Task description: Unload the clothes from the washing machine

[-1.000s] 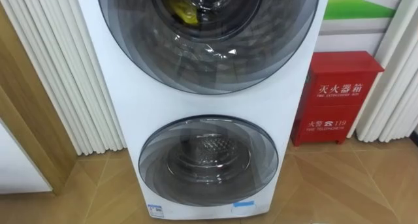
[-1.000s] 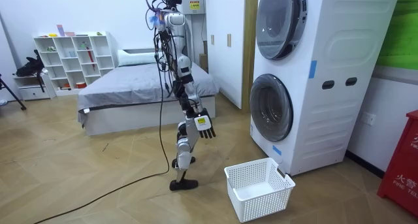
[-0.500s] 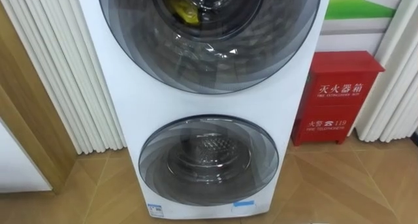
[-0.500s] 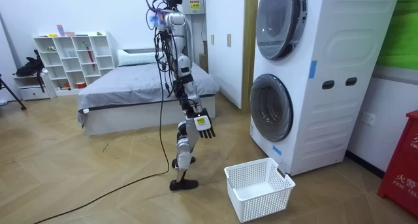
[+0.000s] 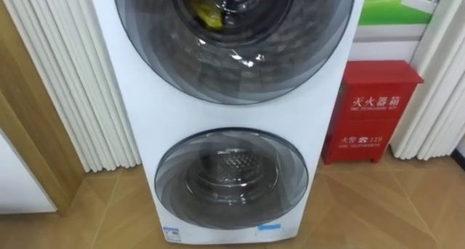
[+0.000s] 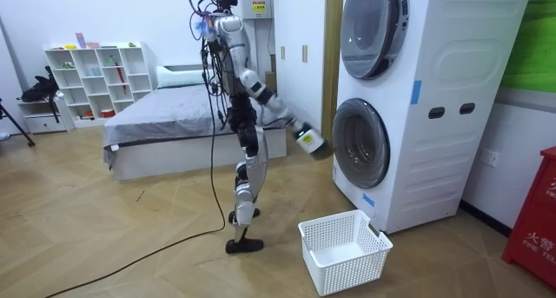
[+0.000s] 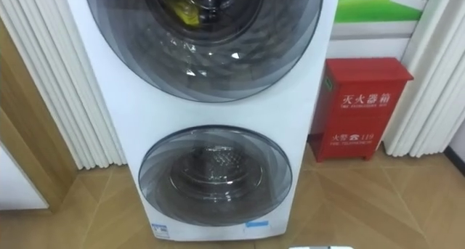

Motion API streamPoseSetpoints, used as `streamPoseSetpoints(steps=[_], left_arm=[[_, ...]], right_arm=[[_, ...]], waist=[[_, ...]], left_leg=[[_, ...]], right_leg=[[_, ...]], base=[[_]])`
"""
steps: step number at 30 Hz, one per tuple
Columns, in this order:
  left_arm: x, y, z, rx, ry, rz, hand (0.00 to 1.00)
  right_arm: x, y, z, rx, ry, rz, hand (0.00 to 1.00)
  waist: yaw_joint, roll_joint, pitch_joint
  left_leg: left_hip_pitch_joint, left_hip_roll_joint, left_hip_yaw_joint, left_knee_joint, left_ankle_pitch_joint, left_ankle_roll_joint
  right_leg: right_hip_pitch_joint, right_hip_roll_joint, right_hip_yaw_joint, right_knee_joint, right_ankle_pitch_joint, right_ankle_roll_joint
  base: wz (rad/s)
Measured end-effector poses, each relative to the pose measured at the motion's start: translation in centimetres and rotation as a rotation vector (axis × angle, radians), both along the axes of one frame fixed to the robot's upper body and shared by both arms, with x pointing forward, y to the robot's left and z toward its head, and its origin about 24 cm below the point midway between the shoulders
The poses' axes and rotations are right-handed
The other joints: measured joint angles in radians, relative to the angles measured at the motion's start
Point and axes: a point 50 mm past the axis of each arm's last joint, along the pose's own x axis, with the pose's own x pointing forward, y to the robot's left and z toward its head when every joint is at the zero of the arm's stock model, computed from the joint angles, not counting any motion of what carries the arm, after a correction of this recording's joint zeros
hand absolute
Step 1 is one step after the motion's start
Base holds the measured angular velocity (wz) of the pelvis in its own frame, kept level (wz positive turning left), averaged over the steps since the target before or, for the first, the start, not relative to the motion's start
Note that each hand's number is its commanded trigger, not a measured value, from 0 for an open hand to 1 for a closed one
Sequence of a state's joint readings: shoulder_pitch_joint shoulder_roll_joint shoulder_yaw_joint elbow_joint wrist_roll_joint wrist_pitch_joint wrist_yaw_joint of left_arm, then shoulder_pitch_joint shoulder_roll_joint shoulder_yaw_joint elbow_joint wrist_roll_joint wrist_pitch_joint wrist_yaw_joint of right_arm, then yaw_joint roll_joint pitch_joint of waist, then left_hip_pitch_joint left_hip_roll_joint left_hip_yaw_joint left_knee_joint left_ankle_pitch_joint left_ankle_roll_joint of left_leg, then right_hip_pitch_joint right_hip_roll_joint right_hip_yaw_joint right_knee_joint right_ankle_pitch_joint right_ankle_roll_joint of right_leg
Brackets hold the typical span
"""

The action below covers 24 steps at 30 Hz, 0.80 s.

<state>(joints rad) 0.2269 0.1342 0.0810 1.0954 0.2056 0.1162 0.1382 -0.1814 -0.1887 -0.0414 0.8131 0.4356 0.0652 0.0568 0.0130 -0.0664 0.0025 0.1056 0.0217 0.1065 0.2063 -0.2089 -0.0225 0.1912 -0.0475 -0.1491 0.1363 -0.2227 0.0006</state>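
Yellow garment [image 5: 205, 13] above right hand [image 6: 308, 142]

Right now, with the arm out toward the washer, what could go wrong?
1. The right hand is by the lower door, yet the only clothing seen is the yellow item behind the upper door.
2. Both doors are shut; it may strike glass.
3. A step forward could kick the basket.

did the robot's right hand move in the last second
Yes. In the room view the right hand has swung up from beside the leg toward the washing machine. It is now just short of the lower door.
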Motion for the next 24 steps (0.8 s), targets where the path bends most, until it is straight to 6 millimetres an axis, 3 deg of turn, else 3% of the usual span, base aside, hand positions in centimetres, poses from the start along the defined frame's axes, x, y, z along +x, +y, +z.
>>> streamPoseSetpoints(steps=[4, 10, 16, 21, 24], left_arm=[[0.4, 0.2, 0.0, 0.006, 0.002, -0.007, 0.00], [1.3, 0.2, 0.1, 0.004, -0.017, -0.006, 0.00], [0.8, 0.5, 0.1, 0.016, 0.009, -0.008, 0.00], [1.0, 0.9, 0.3, 0.029, 0.004, -0.020, 0.00], [1.2, 1.0, 0.3, 0.033, 0.002, -0.030, 0.00]], right_arm=[[4.5, 0.5, 4.7, -0.043, -0.199, 0.014, 0.00], [8.1, -0.1, 9.8, -0.112, -0.365, -0.014, 0.00], [10.7, -0.3, 16.0, -0.184, -0.565, -0.001, 0.00], [11.2, -1.1, 18.0, -0.245, -0.608, -0.037, 0.00], [11.7, -1.3, 19.5, -0.287, -0.634, -0.048, 0.00]], waist=[[0.017, -0.011, -0.0003], [0.044, -0.003, -0.0002], [0.053, -0.018, -0.0070], [0.073, -0.039, -0.0046], [0.071, -0.040, -0.0044]], left_leg=[[-0.009, -0.001, -0.012, 0.003, 0.000, 0.000], [-0.030, -0.001, -0.028, -0.002, 0.000, 0.000], [-0.034, -0.001, -0.040, -0.013, 0.001, 0.000], [-0.007, 0.001, -0.057, -0.034, 0.001, 0.000], [-0.008, 0.001, -0.060, -0.041, 0.001, 0.000]], right_leg=[[-0.002, 0.001, -0.011, 0.009, 0.001, 0.000], [-0.025, 0.001, -0.025, 0.018, 0.002, 0.001], [-0.031, 0.003, -0.044, 0.018, 0.002, 0.001], [-0.017, 0.006, -0.046, 0.020, 0.002, 0.001], [-0.026, 0.006, -0.047, 0.021, 0.002, 0.001]], base=[[0.10], [0.07], [0.03], [-0.01], [-0.09]])
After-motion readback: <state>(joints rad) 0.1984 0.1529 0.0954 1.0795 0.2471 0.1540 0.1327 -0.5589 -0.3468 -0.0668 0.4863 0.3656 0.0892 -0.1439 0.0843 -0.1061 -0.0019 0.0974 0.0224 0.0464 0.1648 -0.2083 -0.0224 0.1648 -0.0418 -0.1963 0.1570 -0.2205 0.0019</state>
